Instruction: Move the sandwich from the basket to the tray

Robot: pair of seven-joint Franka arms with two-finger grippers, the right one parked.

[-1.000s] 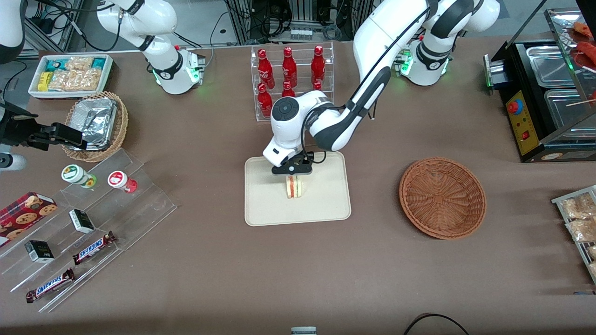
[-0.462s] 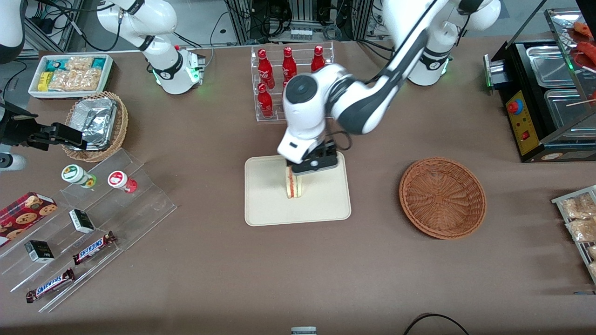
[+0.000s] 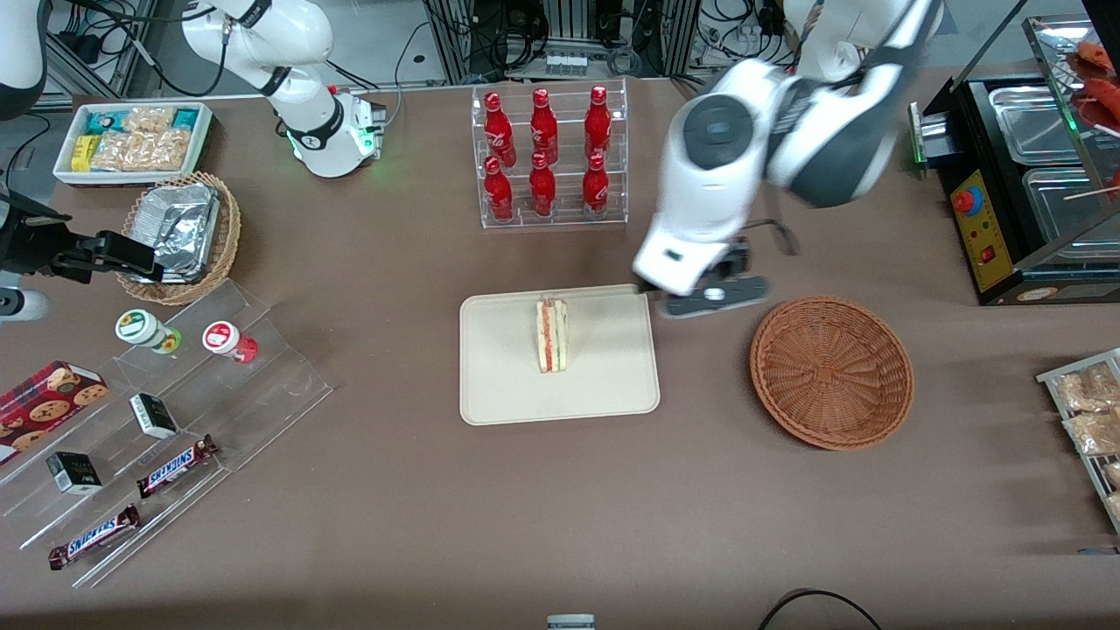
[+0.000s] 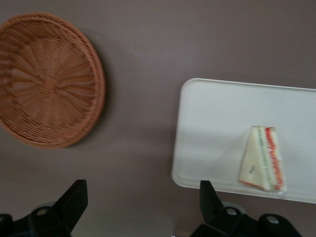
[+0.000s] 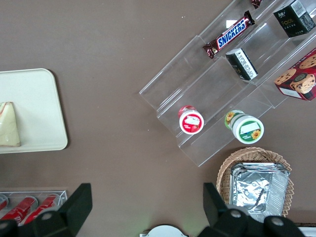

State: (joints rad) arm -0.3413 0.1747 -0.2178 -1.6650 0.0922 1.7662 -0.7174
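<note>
The sandwich (image 3: 551,335), a white wedge with red and green filling, stands on its edge on the cream tray (image 3: 499,385); both also show in the left wrist view, the sandwich (image 4: 262,159) on the tray (image 4: 212,128). The reddish-brown basket (image 3: 831,372) is empty and also shows in the left wrist view (image 4: 47,81). My left gripper (image 3: 707,296) is open and empty, raised above the bare table between the tray and the basket. Its fingers (image 4: 74,200) stand wide apart.
A clear rack of red bottles (image 3: 547,157) stands farther from the front camera than the tray. A black food warmer (image 3: 1024,184) is at the working arm's end. A foil-filled basket (image 3: 179,232), a snack bin (image 3: 131,140) and acrylic steps (image 3: 175,420) are toward the parked arm's end.
My gripper let go of the sandwich, rose and moved away from the tray toward the basket. The sandwich stays standing on the tray.
</note>
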